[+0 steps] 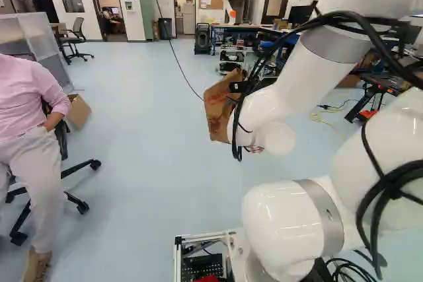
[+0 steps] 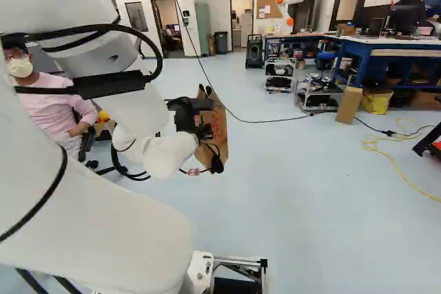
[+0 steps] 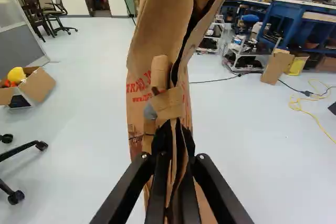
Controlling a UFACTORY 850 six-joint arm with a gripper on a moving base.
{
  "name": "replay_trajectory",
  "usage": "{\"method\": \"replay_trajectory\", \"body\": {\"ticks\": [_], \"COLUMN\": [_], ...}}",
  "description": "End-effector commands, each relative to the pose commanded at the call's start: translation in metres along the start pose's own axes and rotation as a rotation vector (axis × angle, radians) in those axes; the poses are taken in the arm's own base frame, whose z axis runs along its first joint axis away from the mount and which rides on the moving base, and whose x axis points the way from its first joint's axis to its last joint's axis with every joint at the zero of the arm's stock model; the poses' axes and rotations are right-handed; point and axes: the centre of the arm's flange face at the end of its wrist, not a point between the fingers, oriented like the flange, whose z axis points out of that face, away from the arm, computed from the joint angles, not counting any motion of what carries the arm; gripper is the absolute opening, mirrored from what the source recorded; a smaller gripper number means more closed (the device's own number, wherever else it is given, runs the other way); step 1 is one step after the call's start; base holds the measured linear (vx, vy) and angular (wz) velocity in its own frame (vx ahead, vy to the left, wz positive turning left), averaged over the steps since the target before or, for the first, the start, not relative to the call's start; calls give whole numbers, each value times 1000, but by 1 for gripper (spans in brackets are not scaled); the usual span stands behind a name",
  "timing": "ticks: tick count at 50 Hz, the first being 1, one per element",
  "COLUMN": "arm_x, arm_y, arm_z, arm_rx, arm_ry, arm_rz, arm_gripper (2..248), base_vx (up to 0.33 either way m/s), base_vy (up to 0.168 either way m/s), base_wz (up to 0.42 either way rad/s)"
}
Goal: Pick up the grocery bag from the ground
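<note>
Yes, your gripper (image 2: 201,126) pinches the grocery bag (image 3: 140,85) between its fingers; the open cardboard box (image 3: 40,85) sits well apart from that bag.

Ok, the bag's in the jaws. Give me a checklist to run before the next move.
1. Jaws closed on the paper bag from both sides: ok.
2. Bag clear of the floor: looks ok in both base views.
3. Thin black cable clear of the bag: cannot tell; it passes near or behind it.
4. Bag's contents secure: cannot tell, inside hidden.
5. Wrist view open straight ahead: not ok, the bag blocks its middle.
6. Cardboard box apart from the bag: ok.
</note>
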Motion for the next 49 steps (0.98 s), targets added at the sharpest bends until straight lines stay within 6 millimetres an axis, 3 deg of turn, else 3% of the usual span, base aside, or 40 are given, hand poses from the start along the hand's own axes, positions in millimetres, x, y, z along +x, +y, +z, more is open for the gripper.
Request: {"method": "replay_trajectory", "body": {"ticks": [49], "arm_x": [-2], "arm_y": [-4], "arm_z": [-7], "arm_rx": [15], "arm_ry": [13], "arm_rz": [-6], "arm_gripper": [22], "base_vx": [0], "base_vy": [0], "base_wz": [0]}}
